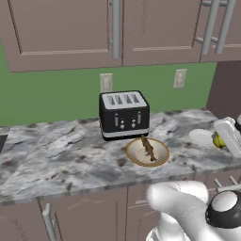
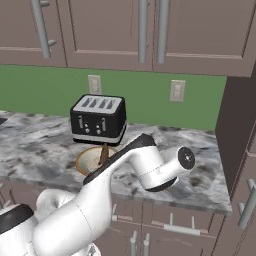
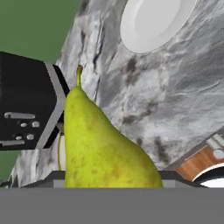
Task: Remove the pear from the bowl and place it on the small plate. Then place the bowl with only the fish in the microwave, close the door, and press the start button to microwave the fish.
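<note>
The gripper (image 3: 112,183) is holding the pear (image 3: 103,144) up above the tabletop (image 1: 56,155), near the small plate (image 3: 151,22). The fish (image 1: 148,148) is sticking up in the middle of the bowl.

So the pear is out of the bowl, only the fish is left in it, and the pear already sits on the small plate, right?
Not quite. The pear is out of the bowl and only the fish is left in it, but the pear is not on the small plate. The hand view shows it up close at the claw, with the plate bare beyond it.
</note>
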{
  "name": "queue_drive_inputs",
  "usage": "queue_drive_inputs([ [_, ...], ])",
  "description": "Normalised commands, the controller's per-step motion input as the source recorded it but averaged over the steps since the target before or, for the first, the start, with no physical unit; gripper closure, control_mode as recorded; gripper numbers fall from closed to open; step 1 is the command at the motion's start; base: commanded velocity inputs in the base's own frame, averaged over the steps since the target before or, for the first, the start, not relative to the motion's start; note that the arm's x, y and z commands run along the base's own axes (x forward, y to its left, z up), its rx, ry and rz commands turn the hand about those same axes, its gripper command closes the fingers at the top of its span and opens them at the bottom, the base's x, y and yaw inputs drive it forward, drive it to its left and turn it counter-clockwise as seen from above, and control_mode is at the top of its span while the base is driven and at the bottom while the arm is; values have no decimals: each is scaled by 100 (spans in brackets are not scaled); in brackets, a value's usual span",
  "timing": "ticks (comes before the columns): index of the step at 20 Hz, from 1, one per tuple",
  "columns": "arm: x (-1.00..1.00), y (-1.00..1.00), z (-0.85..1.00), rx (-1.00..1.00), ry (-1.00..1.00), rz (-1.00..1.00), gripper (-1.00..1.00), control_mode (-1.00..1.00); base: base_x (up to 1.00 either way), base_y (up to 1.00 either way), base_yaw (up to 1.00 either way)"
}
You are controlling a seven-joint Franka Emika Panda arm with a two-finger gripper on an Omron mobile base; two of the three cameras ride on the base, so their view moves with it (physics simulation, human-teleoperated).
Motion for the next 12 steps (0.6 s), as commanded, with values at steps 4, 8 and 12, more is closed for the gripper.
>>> queue_drive_inputs([
  [4, 100, -41, -8, 0, 50, 0, 100, -100, 0, 0, 0],
  [8, 100, -14, -27, 0, 40, 4, 100, -100, 0, 0, 0],
  [12, 83, -32, -46, 0, 40, 1, 100, -100, 0, 0, 0],
])
